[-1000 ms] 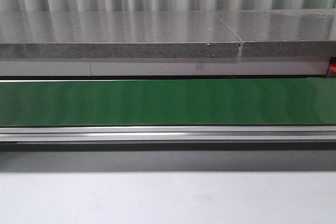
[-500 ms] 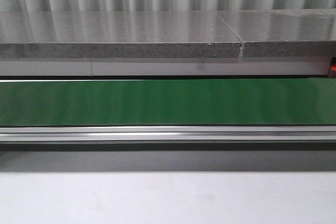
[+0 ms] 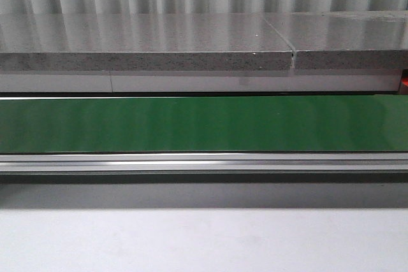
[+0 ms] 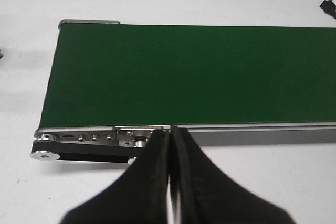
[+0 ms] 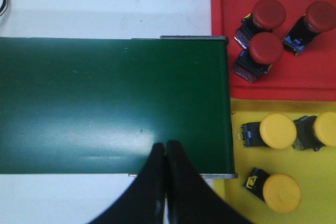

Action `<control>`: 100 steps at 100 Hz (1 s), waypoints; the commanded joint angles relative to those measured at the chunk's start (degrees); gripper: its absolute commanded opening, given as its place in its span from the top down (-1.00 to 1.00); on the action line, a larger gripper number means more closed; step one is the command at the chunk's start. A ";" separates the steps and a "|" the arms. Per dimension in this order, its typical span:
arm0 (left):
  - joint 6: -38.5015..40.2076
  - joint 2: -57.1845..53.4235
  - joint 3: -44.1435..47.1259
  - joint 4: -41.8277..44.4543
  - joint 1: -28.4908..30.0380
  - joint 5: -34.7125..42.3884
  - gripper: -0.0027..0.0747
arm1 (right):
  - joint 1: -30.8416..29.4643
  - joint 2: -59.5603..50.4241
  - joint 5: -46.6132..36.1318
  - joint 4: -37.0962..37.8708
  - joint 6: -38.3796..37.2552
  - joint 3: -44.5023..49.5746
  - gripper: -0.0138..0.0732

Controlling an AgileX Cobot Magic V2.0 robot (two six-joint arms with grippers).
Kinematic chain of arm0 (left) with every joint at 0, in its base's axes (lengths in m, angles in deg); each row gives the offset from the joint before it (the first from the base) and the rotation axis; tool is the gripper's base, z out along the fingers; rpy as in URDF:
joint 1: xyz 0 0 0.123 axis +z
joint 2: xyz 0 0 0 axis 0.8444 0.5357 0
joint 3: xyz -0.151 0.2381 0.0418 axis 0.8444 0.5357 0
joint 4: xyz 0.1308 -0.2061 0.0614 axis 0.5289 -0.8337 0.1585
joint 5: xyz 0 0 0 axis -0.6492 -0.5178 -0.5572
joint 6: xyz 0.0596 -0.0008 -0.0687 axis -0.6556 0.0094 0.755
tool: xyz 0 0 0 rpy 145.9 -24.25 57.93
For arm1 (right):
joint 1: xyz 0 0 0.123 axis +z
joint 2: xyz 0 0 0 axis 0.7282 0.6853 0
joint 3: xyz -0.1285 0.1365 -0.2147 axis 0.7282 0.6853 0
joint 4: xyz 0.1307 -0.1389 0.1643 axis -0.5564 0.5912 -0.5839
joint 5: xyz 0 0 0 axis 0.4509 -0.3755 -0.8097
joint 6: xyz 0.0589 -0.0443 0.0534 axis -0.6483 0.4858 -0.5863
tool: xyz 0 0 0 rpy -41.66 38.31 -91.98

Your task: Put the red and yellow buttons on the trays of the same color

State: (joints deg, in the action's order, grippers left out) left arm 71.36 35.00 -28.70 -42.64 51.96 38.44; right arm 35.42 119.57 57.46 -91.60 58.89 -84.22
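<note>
Your right gripper (image 5: 166,153) is pinched shut on nothing, hanging over the bare green conveyor belt (image 5: 105,103). Left gripper (image 4: 170,142) is the same, closed and empty. Past the belt's end, beside the right fingers, three red buttons (image 5: 265,48) lie on the red tray (image 5: 226,51) and three yellow buttons (image 5: 278,130) on the yellow tray (image 5: 239,111). I'd guess they're light, rigid plastic with slick domed caps — grab the blocky black base, not the cap.

Even overhead light, bright. Front view slightly soft and grainy; vertical sheen bands on green belt (image 3: 204,124), reflections on the grey slab (image 3: 146,42) behind belt. Dark shadow strip just in front of belt rail. Wrist views: soft glare patch on belt, near fingers (image 5: 176,182) black, out of focus.
</note>
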 commanded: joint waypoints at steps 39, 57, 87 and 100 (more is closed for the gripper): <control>-0.01 0.12 -1.43 -0.86 -0.29 3.50 0.98 | 6.11 -19.35 -4.97 -0.51 1.56 11.84 0.84; -0.01 0.12 -1.43 -0.86 -0.29 3.50 0.98 | 6.11 -26.57 -5.11 -0.56 1.56 16.43 0.84; -0.01 0.12 -1.43 -0.86 -0.29 3.50 0.98 | 6.11 -37.25 -4.99 -0.56 1.56 22.50 0.84; -0.01 0.12 -1.43 -0.86 -0.29 3.50 0.98 | 6.11 -40.63 -5.22 -0.56 1.56 24.53 0.84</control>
State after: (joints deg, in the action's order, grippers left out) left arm 71.36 35.00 -28.70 -42.64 51.96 38.44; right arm 41.45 80.19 55.97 -91.95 59.80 -59.31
